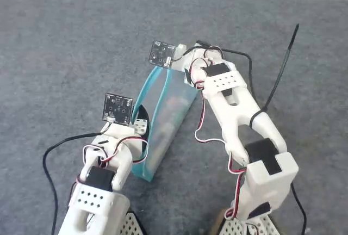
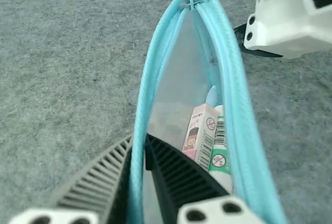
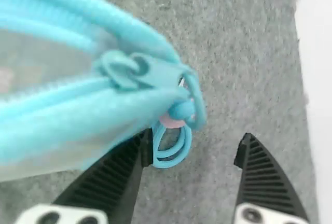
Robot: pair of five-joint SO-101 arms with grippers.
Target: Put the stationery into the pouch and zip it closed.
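Up high we saw the pouch (image 1: 163, 116) upright on grey carpet (image 1: 65, 55), left wrist had our left gripper (image 2: 139, 145) clamped on its rim beside the stationery (image 2: 204, 137), and right wrist had the right gripper (image 3: 197, 145) gaping, empty, beside the dangling pull ring (image 3: 171, 145), so we feared it'd pinch air.

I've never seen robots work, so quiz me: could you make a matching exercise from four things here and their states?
1 light-blue translucent pouch
2 pink cardboard box
3 left gripper
4 right gripper

A open, by the zip's blue ring
B shut on the pouch's rim
C unzipped, upright on grey mat
D inside the pouch

Pairs: 1-C, 2-D, 3-B, 4-A
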